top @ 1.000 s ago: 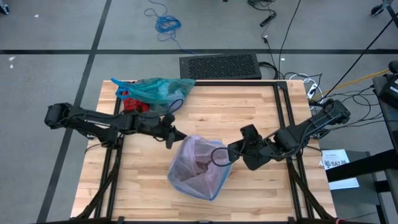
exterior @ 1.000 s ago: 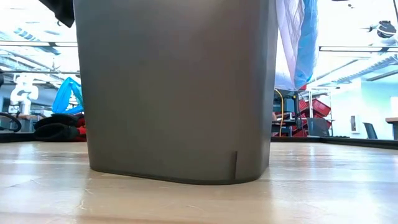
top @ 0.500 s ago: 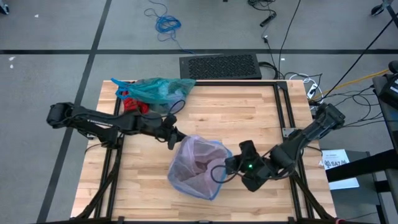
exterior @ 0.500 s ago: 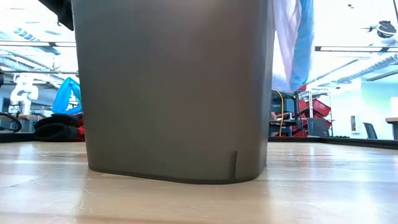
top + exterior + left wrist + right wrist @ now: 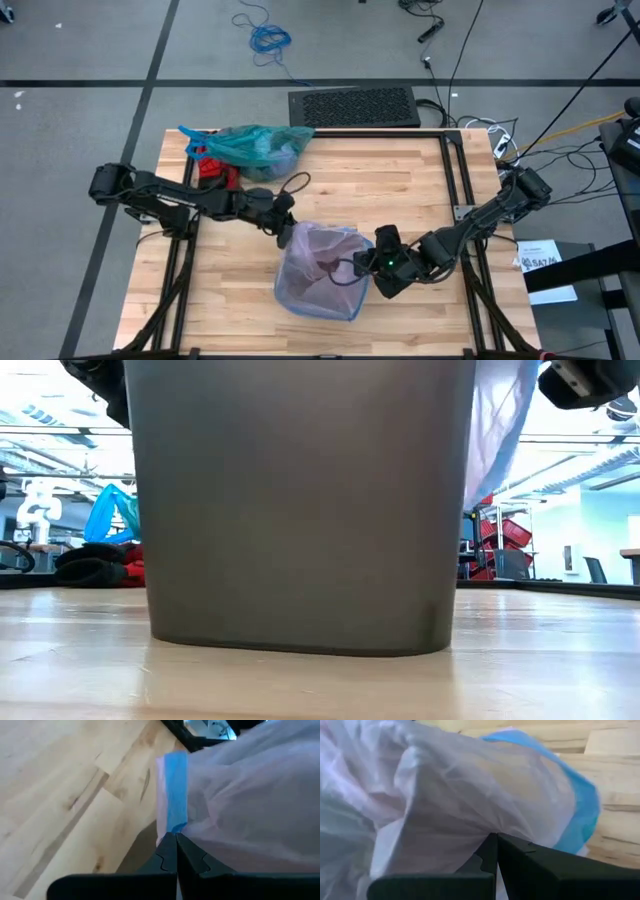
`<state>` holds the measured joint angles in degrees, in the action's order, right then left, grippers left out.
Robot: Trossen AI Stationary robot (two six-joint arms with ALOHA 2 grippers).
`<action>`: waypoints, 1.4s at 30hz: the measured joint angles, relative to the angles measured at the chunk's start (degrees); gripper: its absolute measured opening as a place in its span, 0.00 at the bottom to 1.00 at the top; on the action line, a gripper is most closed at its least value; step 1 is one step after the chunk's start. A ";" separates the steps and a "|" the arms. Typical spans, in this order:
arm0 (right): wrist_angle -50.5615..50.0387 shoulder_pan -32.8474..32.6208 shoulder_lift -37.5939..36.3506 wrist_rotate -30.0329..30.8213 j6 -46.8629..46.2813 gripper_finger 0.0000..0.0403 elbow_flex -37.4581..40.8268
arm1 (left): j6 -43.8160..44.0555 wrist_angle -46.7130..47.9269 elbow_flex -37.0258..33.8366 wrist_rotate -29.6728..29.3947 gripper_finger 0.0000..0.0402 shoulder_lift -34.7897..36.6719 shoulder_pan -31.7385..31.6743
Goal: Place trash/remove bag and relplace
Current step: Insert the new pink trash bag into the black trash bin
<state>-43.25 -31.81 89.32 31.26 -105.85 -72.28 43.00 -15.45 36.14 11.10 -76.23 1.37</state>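
1. High view: the bin (image 5: 318,275) stands near the middle of the worktop (image 5: 400,190), toward its front edge, lined with a pale pink bag (image 5: 322,262). The left gripper (image 5: 283,225) sits at the bin's rear-left rim corner and the right gripper (image 5: 372,268) at its right rim, so the liner's mouth is stretched between them. The teal bag (image 5: 252,145), tied off, lies at the worktop's rear-left corner, well apart from both; the left arm is the nearer to it.

2. Low view: the bin's grey wall fills the picture. Pink film with a blue edge hangs down outside its right side. The teal bag (image 5: 110,512) shows far behind on the left. Neither grip point is visible here.

3. Left wrist view: the fingers (image 5: 167,857) are clenched on the pink bag's blue-edged hem, with the film running straight ahead of the tips over the bin's corner.

4. Right wrist view: the fingers (image 5: 492,852) are pinched shut on a fold of pink film, its blue hem beyond. Only the wrist views prove both grasps; the high view alone gives the layout.
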 joint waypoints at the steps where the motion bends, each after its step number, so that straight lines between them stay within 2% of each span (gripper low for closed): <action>1: 0.27 0.15 0.00 -0.28 0.05 0.00 0.23 | -0.01 0.35 0.00 0.59 0.00 0.79 -0.43; 5: 0.28 0.16 -0.12 -0.98 0.58 0.00 0.21 | -0.36 1.90 0.04 2.32 0.00 7.62 -2.32; 9: 0.52 0.04 -1.13 -1.63 1.73 0.00 0.18 | 0.35 8.98 0.04 2.57 0.00 15.42 -3.30; 12: 0.47 0.10 -1.75 -1.59 2.74 0.00 0.18 | 3.18 11.75 0.04 2.59 0.00 21.06 -3.02; 15: 0.42 0.53 -1.90 -1.57 3.51 0.00 0.18 | 4.69 11.64 0.04 3.41 0.00 23.40 -0.72; 23: 0.71 1.51 -1.90 -1.63 4.77 0.00 0.18 | 6.17 14.64 0.04 2.42 0.00 18.25 4.94; 32: -0.07 2.22 -1.91 -1.75 5.99 0.00 0.43 | 4.85 13.16 0.02 2.35 0.00 12.17 5.16; 42: 4.71 3.94 -1.99 -1.57 6.13 0.00 6.57 | 3.06 12.96 0.02 2.04 0.00 8.55 5.15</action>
<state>-38.54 -27.88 87.33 29.69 -99.72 -65.71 46.06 -2.49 36.16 13.14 -67.68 6.52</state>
